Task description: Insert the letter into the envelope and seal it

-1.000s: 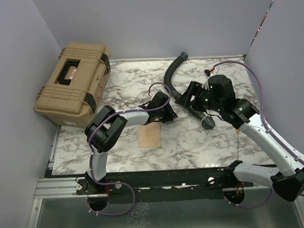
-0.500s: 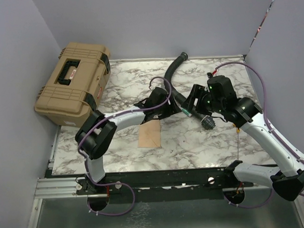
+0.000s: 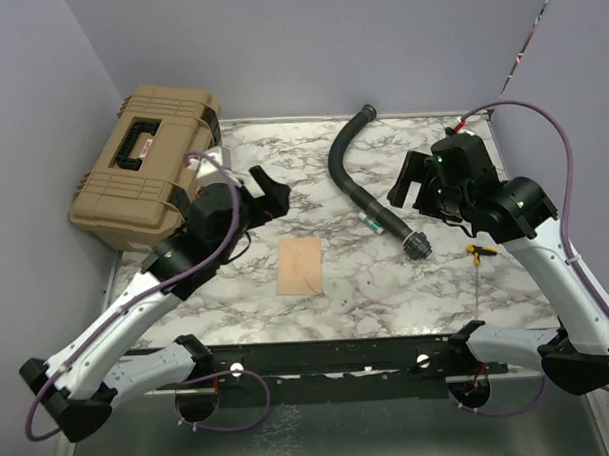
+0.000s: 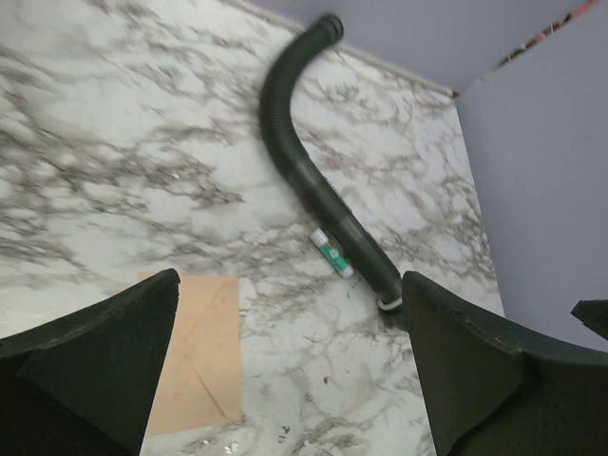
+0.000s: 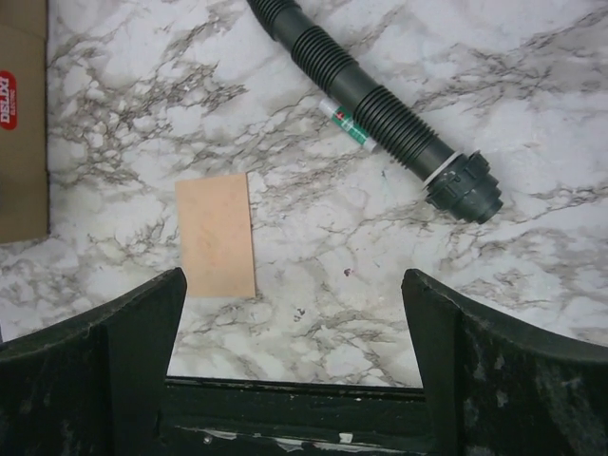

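The envelope (image 3: 300, 266) lies flat on the marble table, a small kraft-brown rectangle with no flap standing up. Diagonal seams show on the envelope (image 4: 204, 351) in the left wrist view, and it (image 5: 217, 236) looks plain from the right wrist. The letter is not in view. My left gripper (image 3: 266, 192) hangs open above the table, up and left of the envelope, holding nothing (image 4: 290, 285). My right gripper (image 3: 405, 182) is open and empty too, raised over the right side near the hose end (image 5: 294, 280).
A black corrugated hose (image 3: 358, 176) curves from the back to mid-table, with a small green-and-white glue stick (image 3: 369, 225) beside it. A tan hard case (image 3: 147, 163) sits at the back left. A small yellow-handled tool (image 3: 479, 250) lies at the right. Walls close in on three sides.
My left arm has swung back and left, off the envelope, and its jaws have opened wide. My right gripper has lifted away to the right and opened wider. The envelope stays put.
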Action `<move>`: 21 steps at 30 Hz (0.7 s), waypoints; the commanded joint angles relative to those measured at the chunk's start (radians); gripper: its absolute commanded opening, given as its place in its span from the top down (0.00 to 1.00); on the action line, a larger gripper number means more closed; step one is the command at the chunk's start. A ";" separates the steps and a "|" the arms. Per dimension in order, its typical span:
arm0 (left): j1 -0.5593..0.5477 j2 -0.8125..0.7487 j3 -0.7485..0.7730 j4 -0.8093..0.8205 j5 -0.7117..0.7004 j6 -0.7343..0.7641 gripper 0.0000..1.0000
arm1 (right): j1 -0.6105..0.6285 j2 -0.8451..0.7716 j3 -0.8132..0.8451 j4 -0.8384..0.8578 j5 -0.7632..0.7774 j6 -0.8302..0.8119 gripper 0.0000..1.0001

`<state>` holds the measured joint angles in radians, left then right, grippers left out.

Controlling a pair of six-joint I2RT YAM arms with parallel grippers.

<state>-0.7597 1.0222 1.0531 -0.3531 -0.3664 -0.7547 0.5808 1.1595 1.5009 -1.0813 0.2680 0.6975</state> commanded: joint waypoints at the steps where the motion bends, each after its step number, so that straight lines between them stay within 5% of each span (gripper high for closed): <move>1: -0.001 -0.147 0.136 -0.356 -0.274 0.134 0.01 | -0.003 0.014 0.108 -0.167 0.142 -0.022 0.00; 10: -0.001 -0.189 0.492 -0.701 -0.458 0.258 0.01 | -0.003 0.026 0.315 -0.258 0.198 -0.064 0.00; 21: -0.001 -0.135 0.607 -0.758 -0.460 0.329 0.01 | -0.002 0.043 0.409 -0.220 0.104 -0.080 0.00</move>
<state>-0.7597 0.8536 1.6268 -1.0492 -0.8013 -0.4805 0.5808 1.1847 1.9026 -1.2846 0.3874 0.6300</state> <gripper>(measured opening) 0.988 0.996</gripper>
